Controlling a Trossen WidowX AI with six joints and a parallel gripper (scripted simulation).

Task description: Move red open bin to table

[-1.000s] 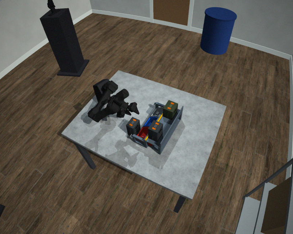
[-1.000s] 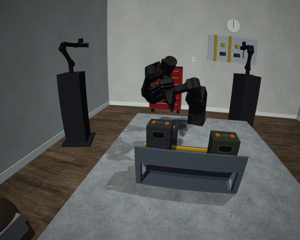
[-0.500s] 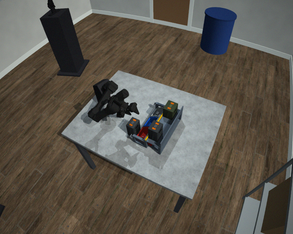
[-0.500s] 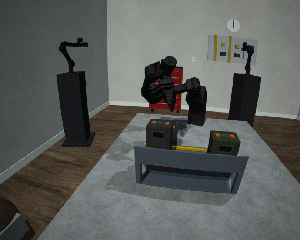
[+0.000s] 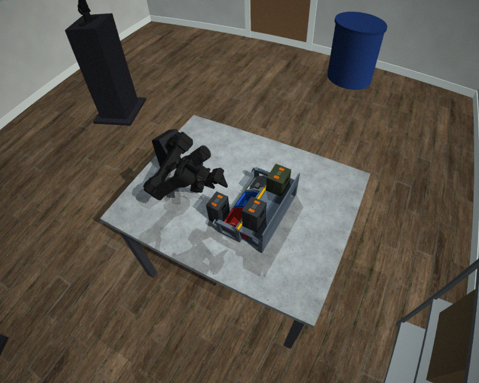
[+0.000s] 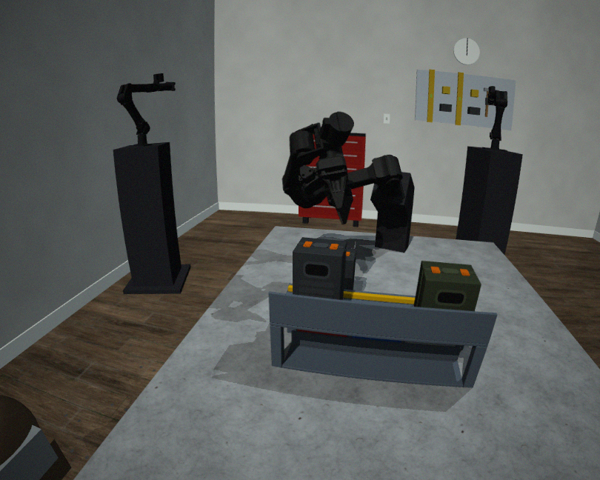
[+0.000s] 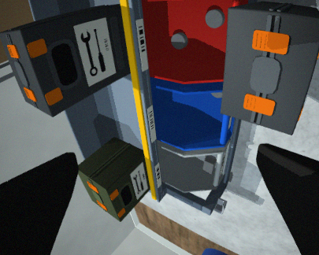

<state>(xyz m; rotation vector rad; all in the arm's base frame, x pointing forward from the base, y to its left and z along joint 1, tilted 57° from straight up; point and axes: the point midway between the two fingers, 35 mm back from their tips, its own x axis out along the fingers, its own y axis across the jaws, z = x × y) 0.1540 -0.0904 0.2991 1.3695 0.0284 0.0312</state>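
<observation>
Red open plastic bin [image 7: 191, 44]: on grey metal shelf [image 6: 380, 320], beside blue open bin [image 7: 186, 117], two grey round parts inside
Black parallel-jaw gripper [image 5: 220, 176]: above table [image 5: 314, 230], short of shelf, jaws wide apart, nothing held

The top view looked down from high up, far away, at the whole grey stone-look desk [image 5: 314, 263]. The exterior view stood low at one desk end, facing the black arm. The wrist view looked close at the grey metal shelf [image 7: 131, 5], which all three shared.
</observation>
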